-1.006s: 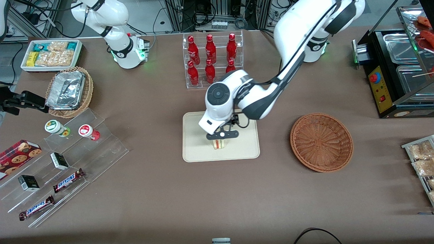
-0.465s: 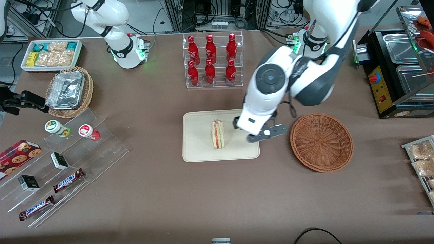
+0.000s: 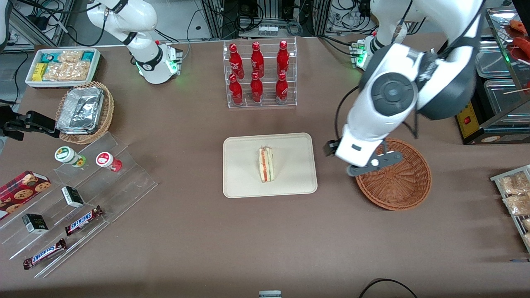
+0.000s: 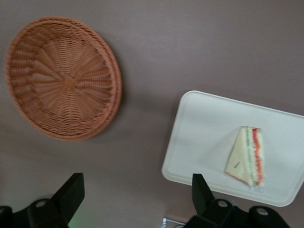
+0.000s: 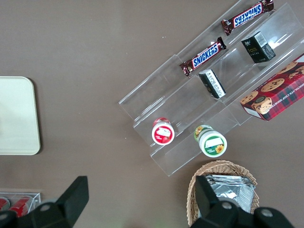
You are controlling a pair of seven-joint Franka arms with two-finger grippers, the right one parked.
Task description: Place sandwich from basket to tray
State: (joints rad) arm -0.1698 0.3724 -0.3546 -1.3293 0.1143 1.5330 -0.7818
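Sandwich (image 3: 266, 164) lies on its side near the middle of the tray (image 3: 240, 182), gripper (image 3: 369, 163) with jaws open and empty above the basket (image 3: 397, 182) rim on the edge nearest the tray.

The sandwich (image 3: 266, 164) sits on the tray (image 3: 240, 182), a pale triangular wedge standing on edge with its orange-red and green filling stripes facing up. The cream tray, rounded at the corners with a low rim, lies flat mid-table. The reddish-brown woven basket (image 3: 397, 186) rests beside it toward the working arm's end, round and shallow. The gripper (image 3: 370, 163) hangs above the basket's rim nearest the tray, fingers spread apart.
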